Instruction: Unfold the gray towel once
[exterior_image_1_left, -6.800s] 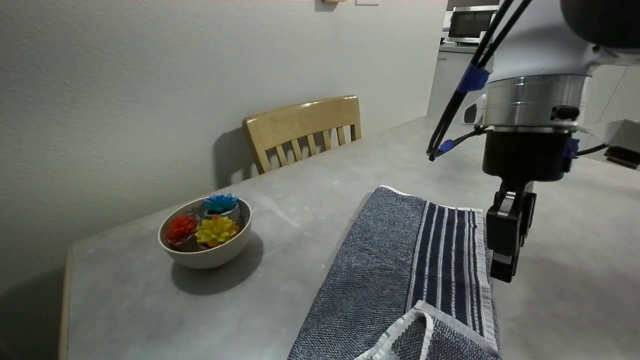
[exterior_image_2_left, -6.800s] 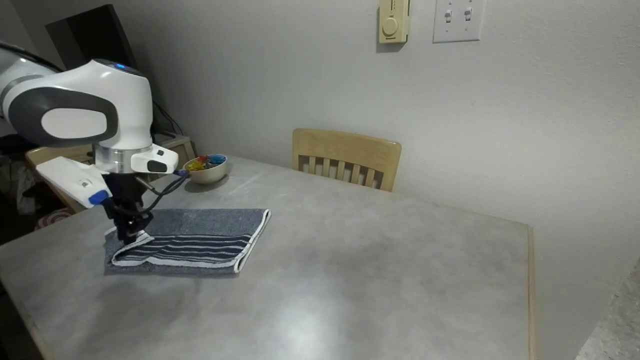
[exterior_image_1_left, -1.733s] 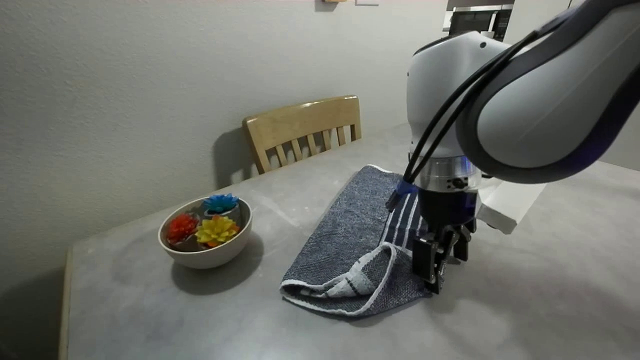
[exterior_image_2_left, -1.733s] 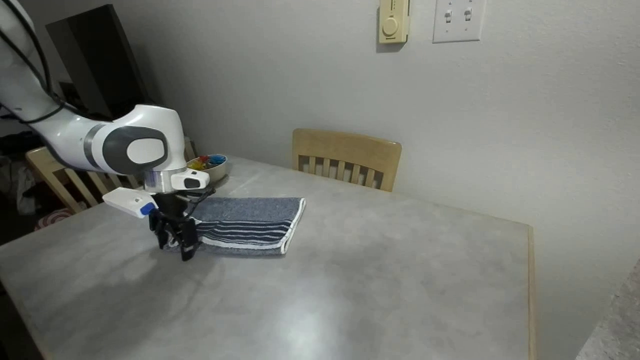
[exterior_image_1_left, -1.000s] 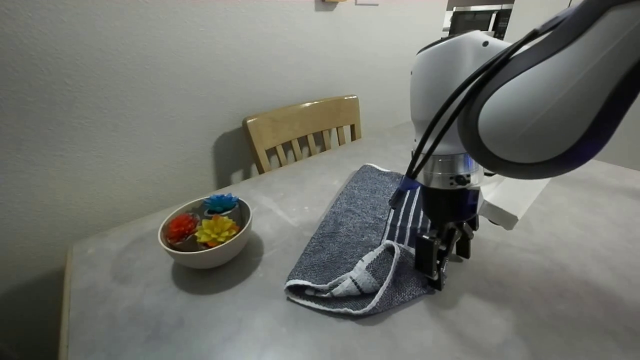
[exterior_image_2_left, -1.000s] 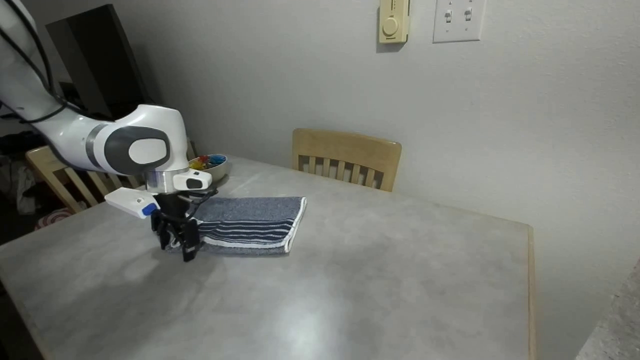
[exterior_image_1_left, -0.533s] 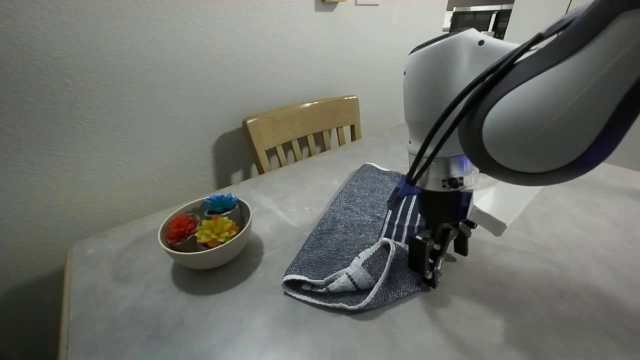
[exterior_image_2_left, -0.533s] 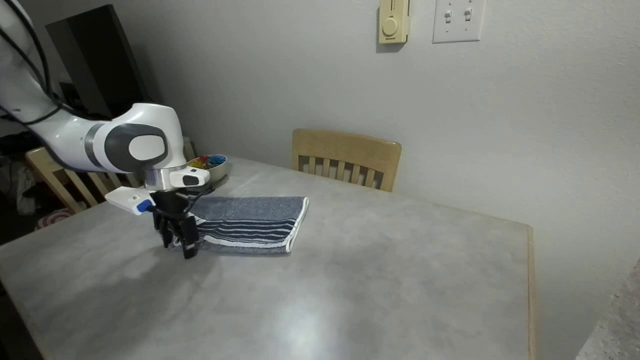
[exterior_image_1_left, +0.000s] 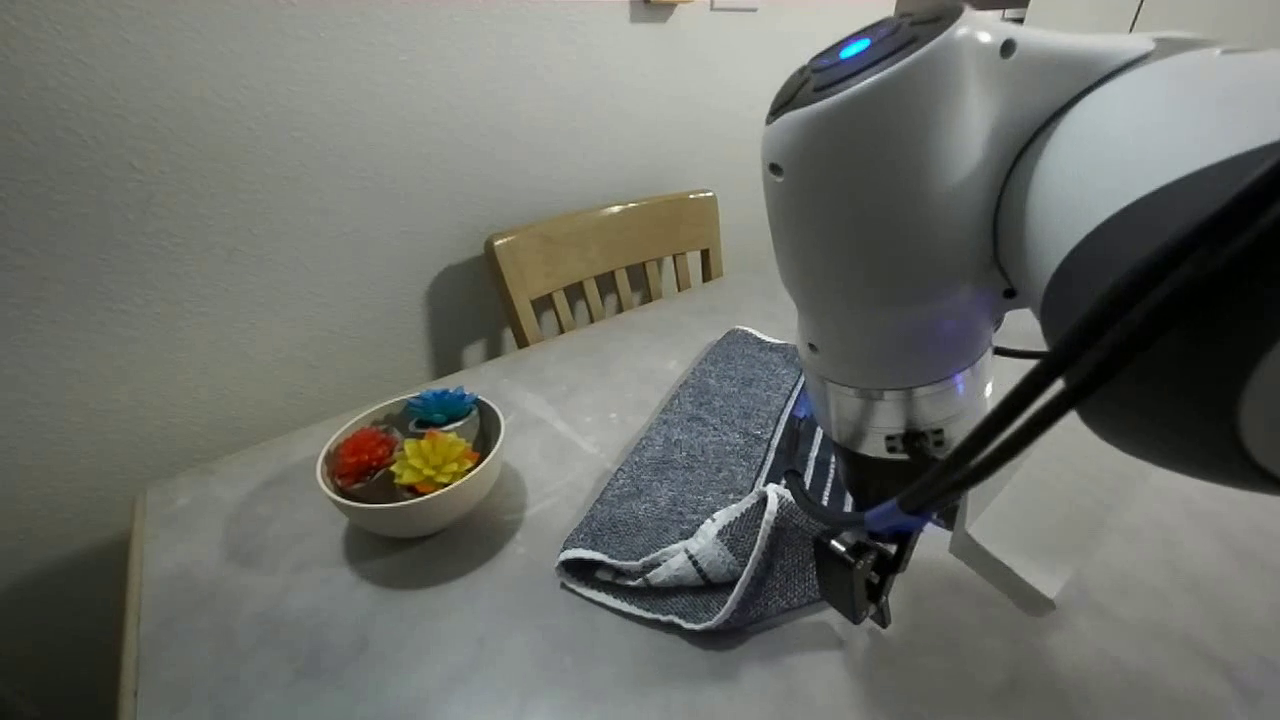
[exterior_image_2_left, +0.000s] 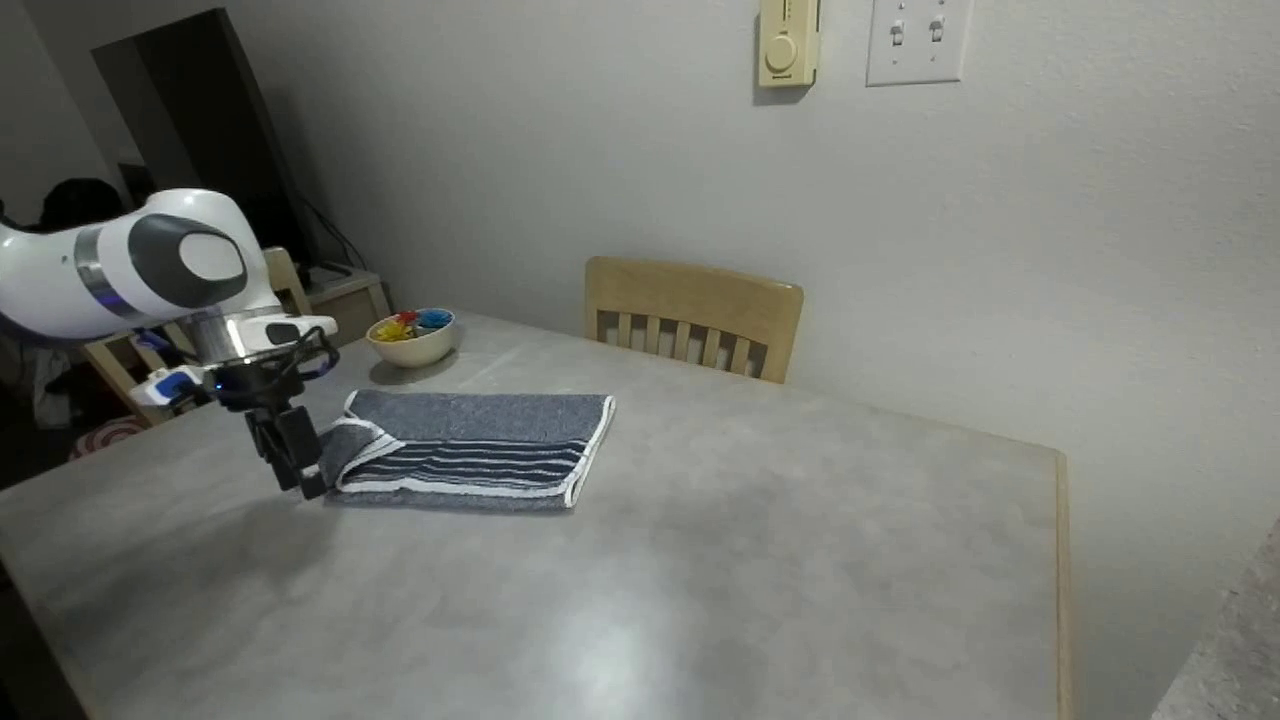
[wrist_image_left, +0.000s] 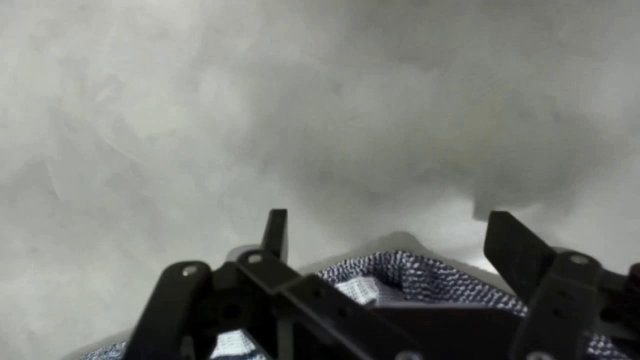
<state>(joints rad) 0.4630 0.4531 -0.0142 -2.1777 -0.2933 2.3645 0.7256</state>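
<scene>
Claw was spread wide, fingers well apart in the wrist view, and a bit of the gray towel showed between them. Couldn't tell if they touched it, tbh. The towel lay folded on the tabletop, stripes showing, with the corner nearest the claw flipped back over part of them. A bowl of bright flowers sat apart from it, and a wooden chair stood behind the tabletop.

Arm bent down at wrist; fingers spread wide, tilted off vertical.
</scene>
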